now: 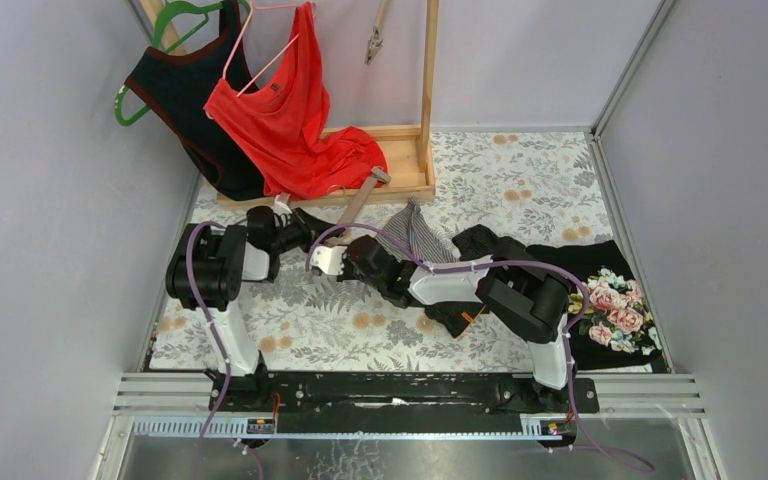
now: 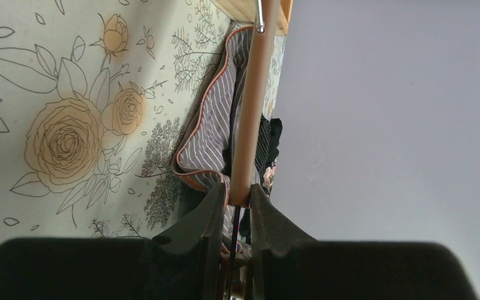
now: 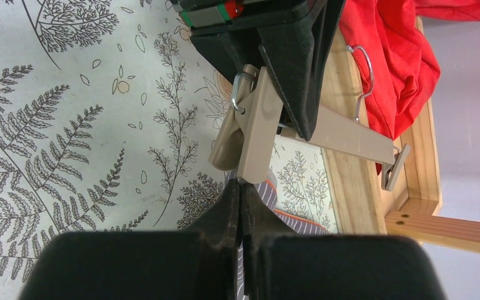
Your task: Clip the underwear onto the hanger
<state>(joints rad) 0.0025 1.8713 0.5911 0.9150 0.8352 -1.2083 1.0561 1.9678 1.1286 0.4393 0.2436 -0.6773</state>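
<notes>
The beige clip hanger [image 1: 360,205] lies slanted in front of the wooden rack. My left gripper [image 1: 305,228] is shut on its bar near the lower end; in the left wrist view the fingers [image 2: 215,206] pinch the bar [image 2: 250,112]. The striped underwear [image 1: 415,235] with an orange trim hangs beside the bar [image 2: 212,125]. My right gripper [image 1: 345,260] is shut on the underwear's edge [image 3: 294,220], its tips [image 3: 242,187] right under the hanger's end clip [image 3: 256,131]. The other clip [image 3: 395,165] is empty.
A wooden rack base [image 1: 405,160] stands behind, with a red top [image 1: 290,120] on a pink hanger and a dark top [image 1: 185,100] on a green hanger. Black floral clothing [image 1: 610,295] lies at the right. Grey walls close both sides.
</notes>
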